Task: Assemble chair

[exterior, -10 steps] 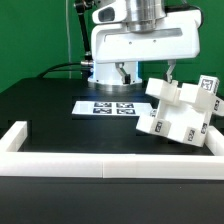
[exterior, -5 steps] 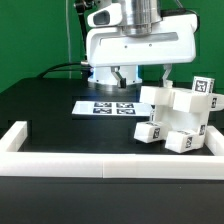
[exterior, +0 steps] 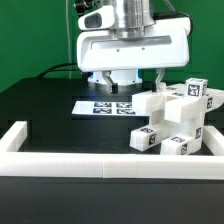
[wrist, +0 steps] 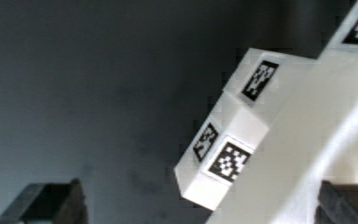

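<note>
The partly built white chair [exterior: 176, 122], blocky parts with square tags, rests on the black table at the exterior view's right, against the front rail. My gripper [exterior: 132, 80] hangs above and behind it with its fingers spread wide. In the wrist view the chair [wrist: 282, 110] runs between the two dark fingertips [wrist: 48, 202], close to the far-side finger, with a clear gap to the other. The gripper [wrist: 197, 205] is open and grips nothing. I cannot tell whether one finger touches the chair.
The marker board [exterior: 106, 106] lies flat on the table behind the chair. A long low white border rail [exterior: 90, 164] runs along the front edge and turns up at the left corner [exterior: 12, 134]. A green wall stands behind.
The hand has moved toward the exterior view's left and slightly down. The chair has shifted left and turned from a tilted pose to a more upright one resting on the table.
</note>
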